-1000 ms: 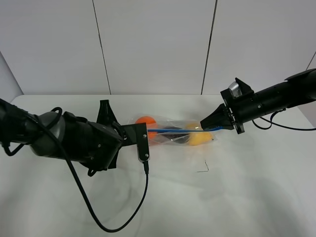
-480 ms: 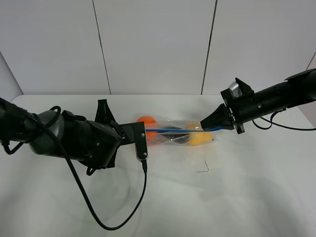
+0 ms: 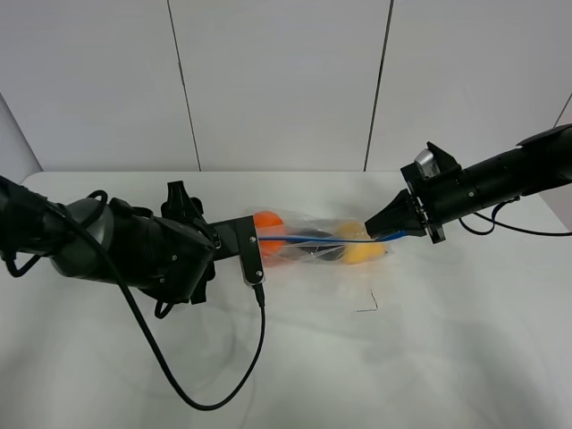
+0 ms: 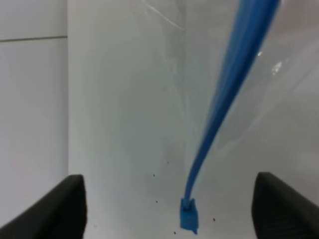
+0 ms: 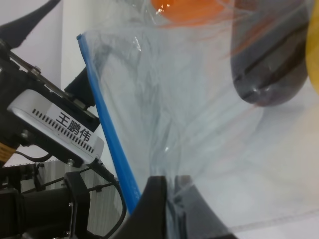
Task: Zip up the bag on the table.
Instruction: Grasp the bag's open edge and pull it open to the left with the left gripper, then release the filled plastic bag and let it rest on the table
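My right pincer [image 3: 382, 227] is clamped on one end of the bag [image 3: 308, 246], which sits mid-worktop [image 3: 429, 357] between my two arms. My left pincer [image 4: 177, 211] stands open astride the blue zipper strip [image 4: 227, 89], with the slider [image 4: 188, 219] between its jaws. The bag looks light, thin, floppy and slippery, so I judge the stiffer strip the best hold. There is room all round, least toward the back edge.

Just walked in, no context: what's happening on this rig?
The right pincer is shut on one end of the bag, holding its blue zipper strip stretched straight. The left pincer is open around the strip's other end, where the blue slider sits ungripped.
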### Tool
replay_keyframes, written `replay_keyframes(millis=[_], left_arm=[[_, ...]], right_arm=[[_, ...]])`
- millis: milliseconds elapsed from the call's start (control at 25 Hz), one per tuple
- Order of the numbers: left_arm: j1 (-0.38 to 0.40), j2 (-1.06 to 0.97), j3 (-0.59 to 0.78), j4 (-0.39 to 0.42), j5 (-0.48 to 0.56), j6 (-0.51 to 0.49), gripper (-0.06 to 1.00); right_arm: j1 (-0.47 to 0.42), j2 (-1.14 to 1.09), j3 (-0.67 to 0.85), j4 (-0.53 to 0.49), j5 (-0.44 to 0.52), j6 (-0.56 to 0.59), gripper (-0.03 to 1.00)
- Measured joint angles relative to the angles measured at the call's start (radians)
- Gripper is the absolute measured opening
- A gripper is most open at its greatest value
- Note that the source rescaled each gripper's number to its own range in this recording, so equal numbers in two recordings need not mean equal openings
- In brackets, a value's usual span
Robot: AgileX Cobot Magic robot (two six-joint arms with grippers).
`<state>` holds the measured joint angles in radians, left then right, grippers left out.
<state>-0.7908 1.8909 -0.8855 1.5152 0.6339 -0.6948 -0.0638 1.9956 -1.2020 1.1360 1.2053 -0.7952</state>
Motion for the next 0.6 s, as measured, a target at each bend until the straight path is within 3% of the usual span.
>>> replay_keyframes(millis=[600], left_arm=[[0.0,0.0,0.0,0.003,0.034,-0.003,0.72]], right_arm=[[0.0,0.0,0.0,0.0,0.0,0.0,0.0]])
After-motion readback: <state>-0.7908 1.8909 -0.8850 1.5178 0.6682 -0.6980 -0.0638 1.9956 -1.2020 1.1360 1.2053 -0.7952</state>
